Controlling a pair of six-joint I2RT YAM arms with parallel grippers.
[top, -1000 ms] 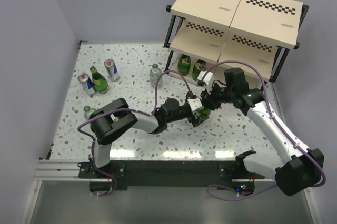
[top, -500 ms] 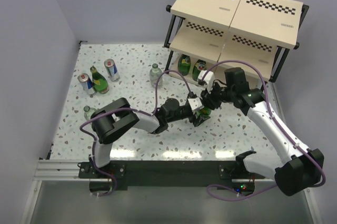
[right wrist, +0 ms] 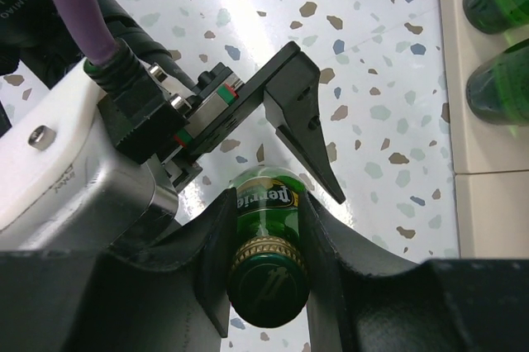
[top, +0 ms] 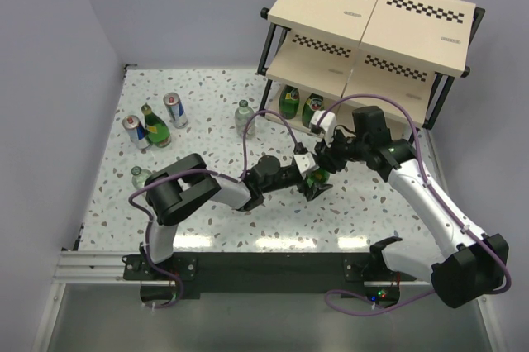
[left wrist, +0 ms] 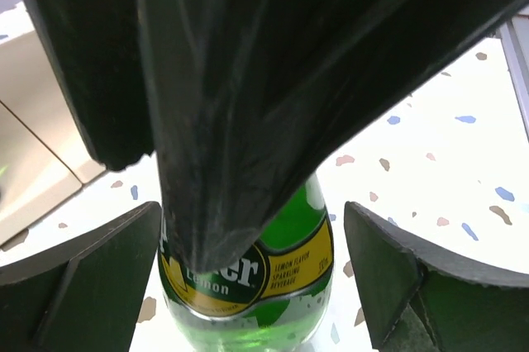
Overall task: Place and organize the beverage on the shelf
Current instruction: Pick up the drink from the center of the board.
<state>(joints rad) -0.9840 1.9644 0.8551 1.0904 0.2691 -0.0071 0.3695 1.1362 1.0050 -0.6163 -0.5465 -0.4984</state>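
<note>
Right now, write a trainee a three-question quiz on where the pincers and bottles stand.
1. True or false: the right pincer is shut on the neck of the green glass bottle with the yellow label.
2. How many green glass bottles stand on the bottom board of the black-framed, beige-boarded shelf? A one, B two, C four.
3. Fill in: the left pincer is ____, with a finger on either side of the labelled bottle.

Key: 1 true; 2 B; 3 open.
</note>
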